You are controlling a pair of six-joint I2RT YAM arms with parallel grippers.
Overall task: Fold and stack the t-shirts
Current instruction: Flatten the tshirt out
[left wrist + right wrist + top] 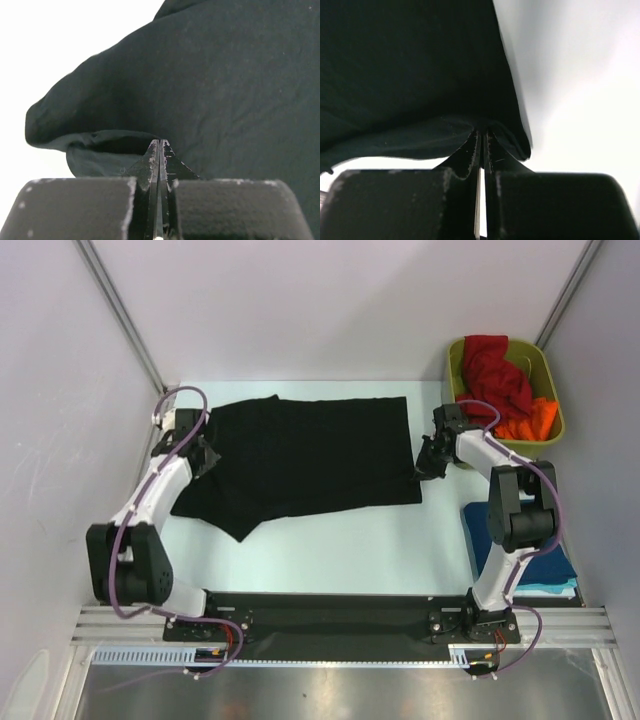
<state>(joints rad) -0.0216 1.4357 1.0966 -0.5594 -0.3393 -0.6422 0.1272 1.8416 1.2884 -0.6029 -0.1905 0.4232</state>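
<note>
A black t-shirt (310,455) lies spread across the middle of the table, its lower left part folded into a point. My left gripper (207,458) is at its left edge. In the left wrist view the left gripper (160,142) is shut, its tips pinching a doubled fold of the black cloth (225,90). My right gripper (427,466) is at the shirt's right edge. In the right wrist view the right gripper (481,131) is shut on the hem, and the black cloth (410,65) puckers at its tips. The chest print is hidden.
An olive-green bin (555,405) at the back right holds a red t-shirt (495,375) and an orange one (528,422). A folded dark blue t-shirt (478,535) rests on a teal one (545,590) at the right, partly under the right arm. Grey walls close in both sides.
</note>
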